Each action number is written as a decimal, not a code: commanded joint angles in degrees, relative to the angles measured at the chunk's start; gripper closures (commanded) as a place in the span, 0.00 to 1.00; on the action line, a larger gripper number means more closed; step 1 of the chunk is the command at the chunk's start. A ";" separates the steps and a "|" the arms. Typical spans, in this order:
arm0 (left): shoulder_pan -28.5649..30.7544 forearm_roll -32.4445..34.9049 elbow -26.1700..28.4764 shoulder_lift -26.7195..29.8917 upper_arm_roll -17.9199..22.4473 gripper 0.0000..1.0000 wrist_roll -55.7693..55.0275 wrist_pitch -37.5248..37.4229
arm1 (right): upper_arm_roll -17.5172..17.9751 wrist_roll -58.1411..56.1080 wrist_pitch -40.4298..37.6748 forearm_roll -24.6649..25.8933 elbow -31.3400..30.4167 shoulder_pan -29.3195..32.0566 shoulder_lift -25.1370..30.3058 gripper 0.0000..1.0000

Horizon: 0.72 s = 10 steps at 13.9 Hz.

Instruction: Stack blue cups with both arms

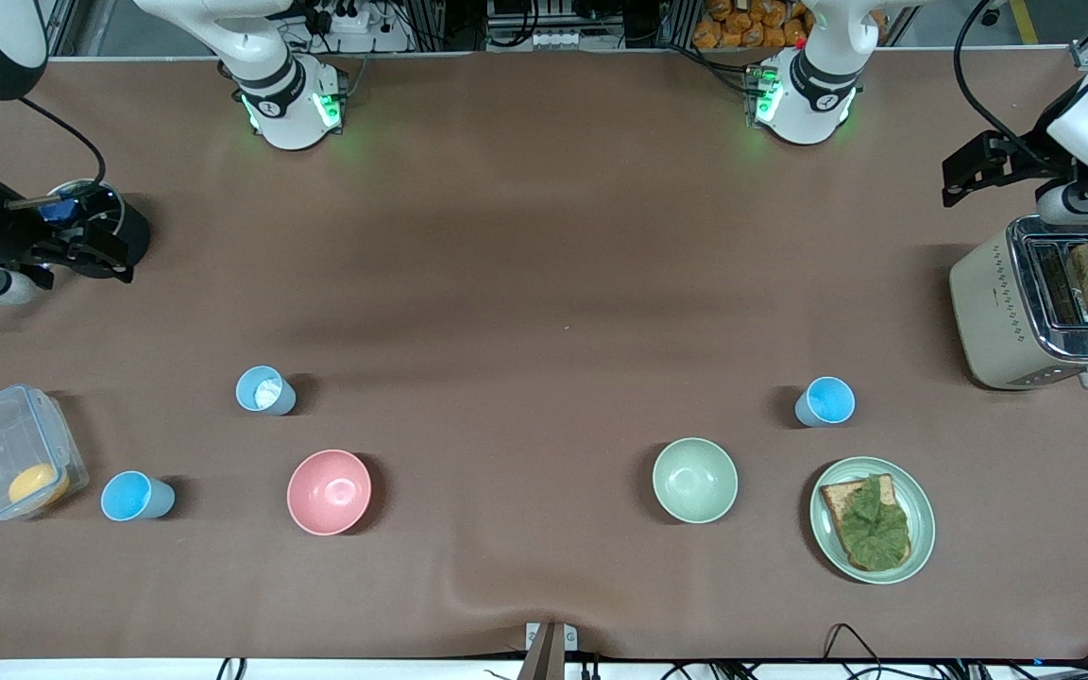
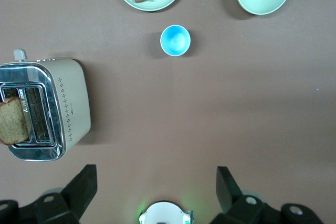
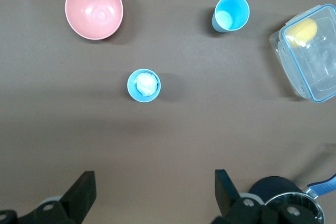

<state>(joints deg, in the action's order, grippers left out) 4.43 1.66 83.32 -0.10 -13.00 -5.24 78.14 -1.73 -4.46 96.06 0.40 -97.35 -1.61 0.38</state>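
While both arms wait high above the table with nothing in their grasp, three blue cups stand upright and apart on the brown table (image 1: 544, 283), none stacked. Taking the pink bowl (image 1: 329, 491) as the landmark: the paler cup with a white patch inside (image 1: 265, 390) stands near the pink bowl, farther from the front camera than it and slightly toward the right arm's end of the table; a brighter blue cup (image 1: 136, 496) stands level with the pink bowl, well toward the right arm's end, just beside a clear lidded container (image 1: 15, 451) with something yellow inside. The third blue cup (image 1: 825, 401) is well apart from the pink bowl, toward the left arm's end, farther from the front camera than the pale green bowl (image 1: 694, 480) and the green plate (image 1: 922, 510) that carries a slice of bread topped with a green leaf. A toaster (image 1: 997, 302) with a slice of bread sticking up out of its slot sits at the left arm's end, much farther from the pink bowl than the plate. The right gripper (image 3: 154, 195) hangs with its fingers spread wide and empty, above bare table farther from the front camera than the pink bowl, near a dark pot (image 1: 100, 222). The left gripper (image 2: 156, 190) hangs likewise spread and empty, up over the toaster's end of the table, far from the pink bowl.
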 commanded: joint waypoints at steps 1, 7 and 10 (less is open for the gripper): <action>0.59 -0.08 0.08 0.36 -0.63 0.00 1.54 -0.44 | 0.67 1.03 0.01 0.83 -0.47 0.56 0.94 0.00; 1.38 -2.54 -0.36 -0.95 0.16 0.00 1.46 -0.09 | 0.67 1.03 0.01 0.83 -0.47 0.56 0.94 0.00; 1.46 -2.71 -0.36 -1.39 0.16 0.00 1.19 -0.09 | 0.67 1.03 -0.08 0.83 -0.47 0.56 0.94 0.00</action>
<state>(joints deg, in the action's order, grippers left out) 5.20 0.29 83.36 -1.29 -12.67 -5.24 78.18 -1.73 -4.46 96.06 0.40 -97.35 -1.61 0.38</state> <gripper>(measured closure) 0.000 0.000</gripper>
